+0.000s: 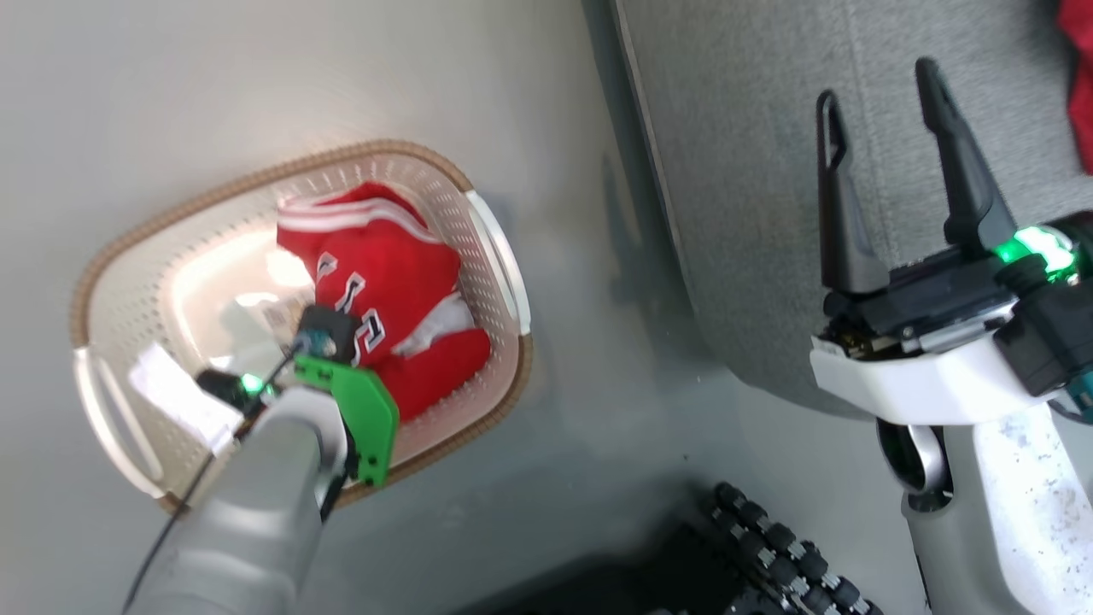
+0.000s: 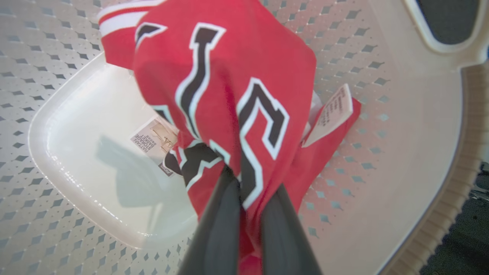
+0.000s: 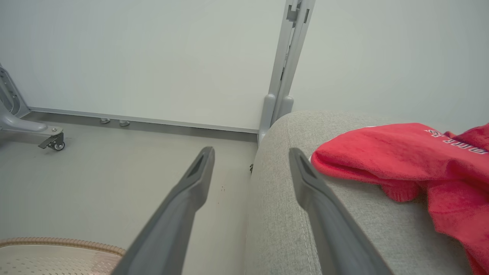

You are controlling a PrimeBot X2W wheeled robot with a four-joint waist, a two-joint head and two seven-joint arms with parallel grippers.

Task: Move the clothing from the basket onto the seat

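My left gripper (image 2: pixel 254 181) is nearest, its two dark fingers pinched tight on a fold of the red jersey (image 2: pixel 229 76). The cloth is bunched between them and spills around their tips. Black numerals edged in white run across the fabric above my fingers, and a white-striped edge shows at the jersey's far end. A white tag (image 2: pixel 332 112) sticks out on one side.

The jersey is inside the basket (image 2: pixel 401 152), heaped toward one end of it, with the perforated cream walls all round. Beside the heap the smooth bottom lies bare, with a sticker (image 2: pixel 154 143) on it, partly covered by the cloth. From my head I see the basket standing on the pale floor (image 1: pixel 256 68), its brown rim just beside the grey seat (image 1: pixel 751 171) but apart from it.

My right gripper (image 1: pixel 877 84) is spread wide and grips nothing. It hangs above the near edge of the seat, fingers pointing across the cushion. A second red garment (image 3: pixel 401 152) with small white lettering lies crumpled on the seat, near my right finger but not touching it. Past the seat's corner stands a plain wall (image 3: pixel 153 57).
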